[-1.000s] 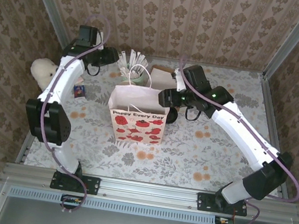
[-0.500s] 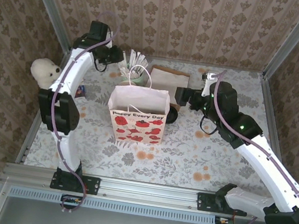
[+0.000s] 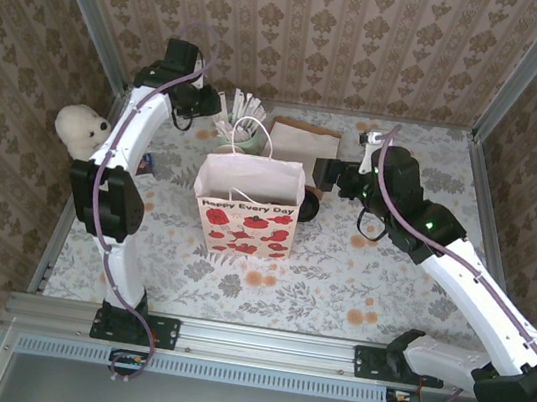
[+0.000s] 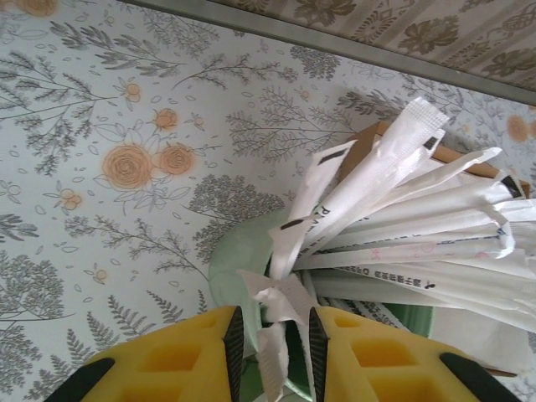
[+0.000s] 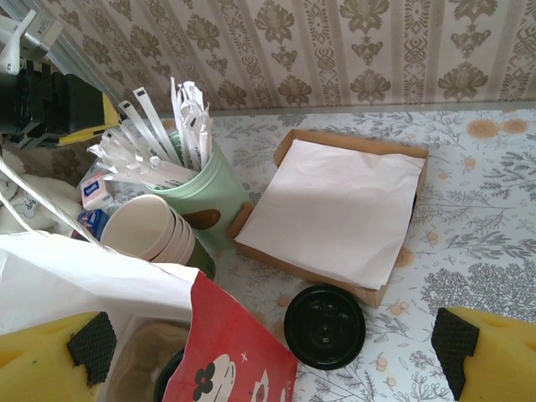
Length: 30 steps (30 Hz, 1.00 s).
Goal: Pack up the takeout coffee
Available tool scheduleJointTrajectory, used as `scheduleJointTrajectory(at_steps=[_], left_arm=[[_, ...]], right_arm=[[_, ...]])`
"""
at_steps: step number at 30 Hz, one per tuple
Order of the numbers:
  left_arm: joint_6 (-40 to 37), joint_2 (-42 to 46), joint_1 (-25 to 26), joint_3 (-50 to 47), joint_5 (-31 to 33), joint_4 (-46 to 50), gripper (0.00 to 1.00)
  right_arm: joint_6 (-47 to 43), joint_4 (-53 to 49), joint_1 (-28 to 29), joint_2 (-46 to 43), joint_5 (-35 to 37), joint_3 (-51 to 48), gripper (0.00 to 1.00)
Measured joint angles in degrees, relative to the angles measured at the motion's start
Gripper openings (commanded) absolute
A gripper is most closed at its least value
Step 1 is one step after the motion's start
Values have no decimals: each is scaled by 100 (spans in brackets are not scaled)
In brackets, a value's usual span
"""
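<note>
Table (image 3: 388, 280): open floral surface lies to the outer side of the right gripper (image 5: 272, 343) and behind it toward the near rail. The walled enclosure closes in just ahead of both grippers.

Paper bag (image 3: 246, 213): upright, mouth open. Its rim and red-printed side lie under the right gripper's inner finger (image 5: 50, 356). The front reads "Happy Every Day" above red poppies.

Napkin tray (image 5: 335, 209): ahead of the right fingers, lying flat, with room beyond it to the back wall.

Pale green pot (image 4: 239, 268) of white sticks: directly ahead of the left gripper (image 4: 272, 343). Wrapper print is too small to read.

Black cup lid: lying flat on the table between the right fingers and nearer the outer one, just beside the bag's corner and the tray's edge.

Right fingers: spread wide, holding nothing.

Left fingers: narrowly parted, with a loose white wrapper end in the gap. A clamp is not evident.

Change: a second ago the right gripper was at the bag's rim. It has since drawn back outward, uncovering the tray. The lid has not moved.
</note>
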State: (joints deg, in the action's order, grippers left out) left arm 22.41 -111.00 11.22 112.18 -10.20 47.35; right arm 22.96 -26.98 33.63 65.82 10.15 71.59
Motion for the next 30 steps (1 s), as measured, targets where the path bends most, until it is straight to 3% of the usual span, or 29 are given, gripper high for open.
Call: scheduleJointTrajectory(at_steps=[12,21,30], left_arm=[[-66,9,0,7,59,2,22],[-151,17,0,83,66,4,24],[-232,17,0,85,125,68,3]], right_arm=[[31,-17,0,68,-4,0,100],[133,-15,0,68,-26,0,100],[149,-15,0,68,-26,0,100]])
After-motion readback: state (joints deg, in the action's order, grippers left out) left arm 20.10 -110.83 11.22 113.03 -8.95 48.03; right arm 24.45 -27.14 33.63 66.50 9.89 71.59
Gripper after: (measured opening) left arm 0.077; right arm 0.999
